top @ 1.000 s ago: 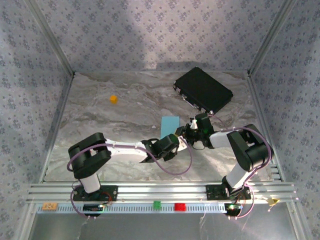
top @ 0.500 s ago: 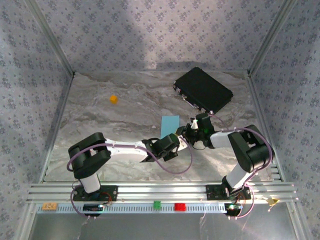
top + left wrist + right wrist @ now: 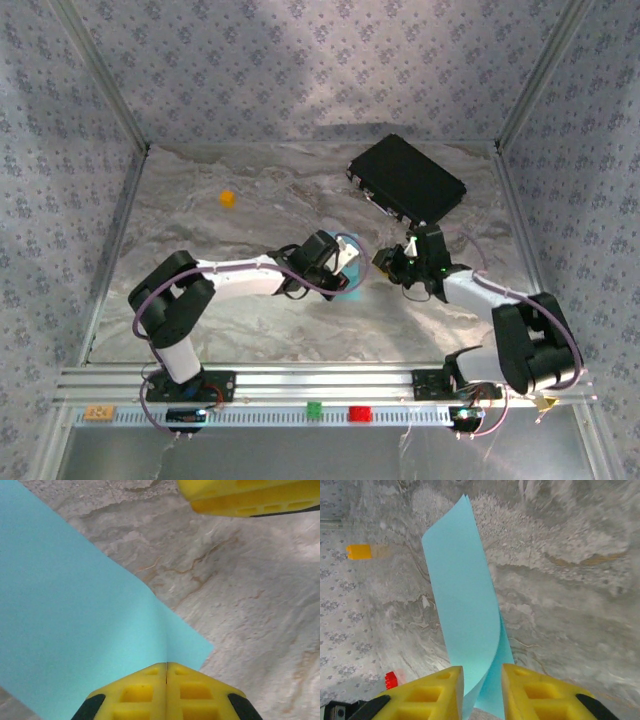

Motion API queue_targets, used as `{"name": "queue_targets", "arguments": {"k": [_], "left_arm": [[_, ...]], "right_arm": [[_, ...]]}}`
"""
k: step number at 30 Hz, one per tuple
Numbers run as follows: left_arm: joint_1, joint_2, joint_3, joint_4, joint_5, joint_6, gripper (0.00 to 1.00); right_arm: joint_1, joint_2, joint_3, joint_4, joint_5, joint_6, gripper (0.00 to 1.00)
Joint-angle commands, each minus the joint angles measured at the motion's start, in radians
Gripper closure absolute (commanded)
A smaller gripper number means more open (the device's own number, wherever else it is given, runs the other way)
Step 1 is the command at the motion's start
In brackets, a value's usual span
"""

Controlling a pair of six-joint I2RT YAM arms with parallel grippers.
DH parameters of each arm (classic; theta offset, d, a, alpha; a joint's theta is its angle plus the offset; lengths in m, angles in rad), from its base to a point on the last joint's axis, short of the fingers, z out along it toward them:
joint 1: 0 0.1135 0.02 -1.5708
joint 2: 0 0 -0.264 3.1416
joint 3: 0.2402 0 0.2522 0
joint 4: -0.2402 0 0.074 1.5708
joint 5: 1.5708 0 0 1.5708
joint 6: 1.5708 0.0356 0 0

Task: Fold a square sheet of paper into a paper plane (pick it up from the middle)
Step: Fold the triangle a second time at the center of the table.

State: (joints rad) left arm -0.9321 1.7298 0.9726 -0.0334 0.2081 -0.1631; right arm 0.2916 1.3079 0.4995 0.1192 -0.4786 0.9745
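The light-blue sheet of paper (image 3: 356, 272) sits mid-table, half under my left gripper (image 3: 345, 262). In the left wrist view the paper (image 3: 75, 620) carries a straight crease that runs into the seam of my left gripper (image 3: 166, 667), which is shut on it. In the right wrist view the paper (image 3: 462, 590) stands bent over in a curl, with its near end between the parted fingers of my right gripper (image 3: 482, 685). That right gripper (image 3: 388, 262) is just right of the sheet. No finished dart shape is visible.
A black rectangular case (image 3: 405, 180) lies at the back right, close behind the right gripper. A tiny orange cube (image 3: 228, 198) sits at the back left and also appears as the orange cube (image 3: 359, 551). Patterned walls enclose the marble table (image 3: 200, 320).
The left gripper moved only a little over the sheet, closing on it. The right arm stretched out to the right. The sheet stayed partly covered.
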Motion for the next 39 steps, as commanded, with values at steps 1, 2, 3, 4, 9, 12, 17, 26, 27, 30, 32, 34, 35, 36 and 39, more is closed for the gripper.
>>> {"name": "queue_targets", "arguments": {"k": [1, 2, 3, 4, 9, 12, 17, 26, 27, 30, 32, 34, 35, 36, 39], "left_arm": [[0.023, 0.013, 0.027, 0.009, 0.159, -0.118, 1.0], [0.035, 0.017, 0.023, 0.018, 0.177, -0.134, 1.0], [0.044, 0.019, 0.019, 0.026, 0.189, -0.15, 1.0], [0.057, 0.018, 0.012, 0.04, 0.2, -0.171, 1.0], [0.103, 0.022, -0.006, 0.075, 0.244, -0.211, 1.0], [0.111, 0.027, -0.006, 0.07, 0.252, -0.211, 1.0], [0.116, 0.033, -0.003, 0.061, 0.254, -0.207, 0.99], [0.13, 0.036, 0.003, 0.046, 0.256, -0.199, 0.92], [0.132, 0.036, 0.002, 0.047, 0.257, -0.199, 0.91], [0.137, 0.042, 0.006, 0.047, 0.265, -0.197, 0.88], [0.139, 0.045, 0.007, 0.048, 0.266, -0.197, 0.88], [0.14, 0.048, 0.008, 0.051, 0.267, -0.199, 0.85], [0.142, 0.051, 0.01, 0.053, 0.271, -0.197, 0.84], [0.141, 0.053, 0.012, 0.053, 0.274, -0.197, 0.83], [0.143, 0.057, 0.02, 0.056, 0.279, -0.199, 0.82]], "right_arm": [[-0.003, -0.06, -0.024, -0.12, 0.015, -0.066, 0.78], [0.003, -0.067, -0.03, -0.115, 0.0, -0.067, 0.8], [0.012, -0.07, -0.034, -0.105, -0.018, -0.066, 0.82], [0.028, -0.069, -0.039, -0.094, -0.03, -0.061, 0.84], [0.143, -0.026, -0.032, -0.045, -0.024, -0.035, 0.91], [0.193, 0.038, -0.025, 0.039, -0.018, 0.002, 0.93], [0.222, 0.132, 0.021, 0.099, -0.013, 0.019, 0.94], [0.212, 0.206, 0.057, 0.156, -0.029, 0.031, 0.95], [0.212, 0.211, 0.055, 0.161, -0.032, 0.034, 0.95], [0.208, 0.216, 0.051, 0.17, -0.034, 0.038, 0.95], [0.207, 0.216, 0.05, 0.171, -0.034, 0.04, 0.95], [0.207, 0.217, 0.047, 0.171, -0.033, 0.041, 0.95], [0.205, 0.214, 0.047, 0.171, -0.034, 0.041, 0.95], [0.205, 0.214, 0.045, 0.171, -0.034, 0.041, 0.95], [0.203, 0.214, 0.044, 0.171, -0.038, 0.041, 0.95]]}}
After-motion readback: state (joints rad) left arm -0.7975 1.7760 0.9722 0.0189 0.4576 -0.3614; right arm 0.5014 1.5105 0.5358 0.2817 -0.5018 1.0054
